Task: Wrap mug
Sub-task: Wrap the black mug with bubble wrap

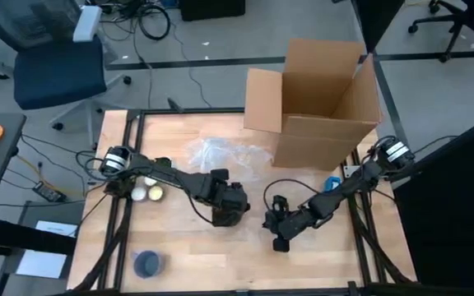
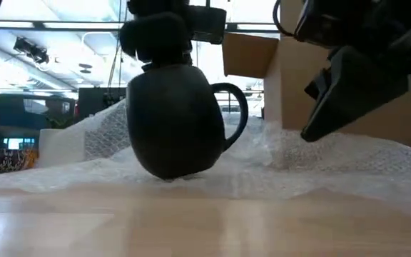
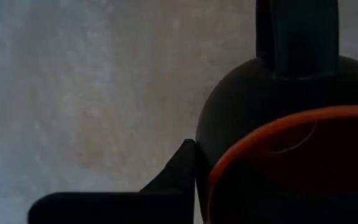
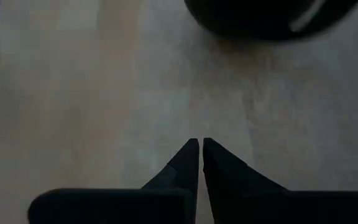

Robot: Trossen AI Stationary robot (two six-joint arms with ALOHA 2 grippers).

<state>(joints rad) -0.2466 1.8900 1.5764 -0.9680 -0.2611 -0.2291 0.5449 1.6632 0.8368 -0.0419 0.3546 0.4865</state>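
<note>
A round black mug (image 2: 170,121) with an orange inside is held near a sheet of clear bubble wrap (image 2: 334,153) in the middle of the table, its handle (image 2: 237,114) toward the right arm. My left gripper (image 1: 230,210) comes down on the mug's top and is shut on it. My right gripper (image 1: 270,222) is shut and sits low over the bare wood just right of the mug, its tips (image 4: 199,149) pointing toward the mug (image 4: 272,15). My left gripper holds the mug at its rim (image 3: 229,165), coming from above and pointing down. One finger (image 3: 173,177) lies on the outside of the wall; the other is lost in the dark inside. The mug is tilted, with its bottom (image 2: 170,175) not flat on the wrap. My right gripper is close over the bare wood, but I cannot tell whether it touches it.
An open cardboard box (image 1: 319,99) stands at the far right of the table. Two pale balls (image 1: 146,193) lie by the left arm. A small blue-grey round thing (image 1: 148,263) lies near the front left. Bare wood shows along the near edge.
</note>
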